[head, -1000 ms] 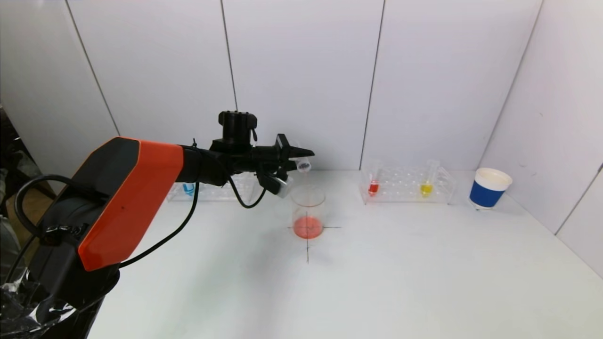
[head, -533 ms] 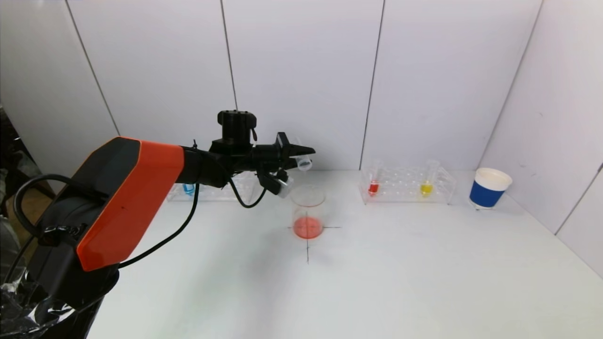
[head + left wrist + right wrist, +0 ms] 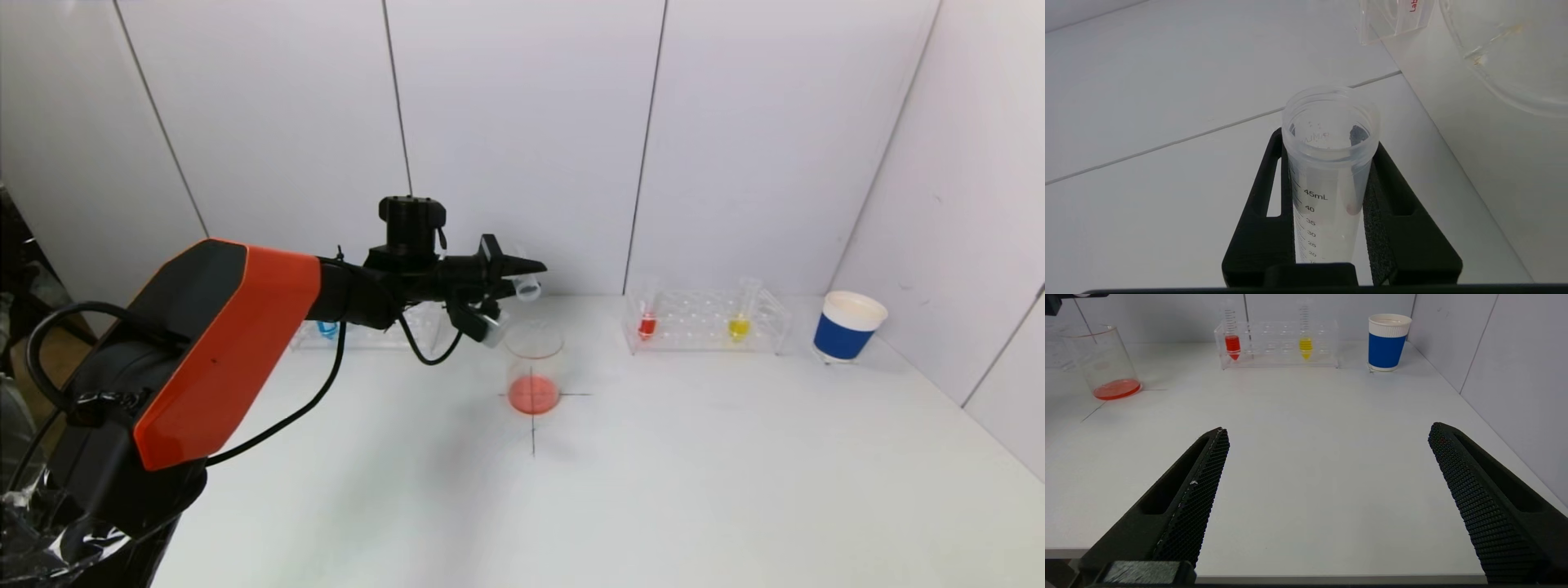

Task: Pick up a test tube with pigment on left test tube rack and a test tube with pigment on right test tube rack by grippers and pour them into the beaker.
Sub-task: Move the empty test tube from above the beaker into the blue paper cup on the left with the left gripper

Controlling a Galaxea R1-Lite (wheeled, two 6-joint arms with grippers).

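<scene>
My left gripper (image 3: 514,273) is shut on a clear, drained test tube (image 3: 1327,171) and holds it tipped sideways above and behind the beaker (image 3: 534,366), the tube's mouth (image 3: 528,286) toward the front and down. The beaker holds red-orange liquid (image 3: 534,394) and stands on a cross mark. The left rack (image 3: 371,327) holds a blue tube (image 3: 327,327). The right rack (image 3: 704,320) holds a red tube (image 3: 647,325) and a yellow tube (image 3: 740,327). My right gripper (image 3: 1327,457) is open and empty over the table's near edge; it is out of the head view.
A blue and white paper cup (image 3: 847,327) stands right of the right rack, near the side wall. White wall panels stand close behind both racks. The white table (image 3: 653,490) spreads in front of the beaker.
The left gripper has kept the tube tipped about as it was, its mouth still above the beaker's rim. The liquid level in the beaker looks unchanged.
</scene>
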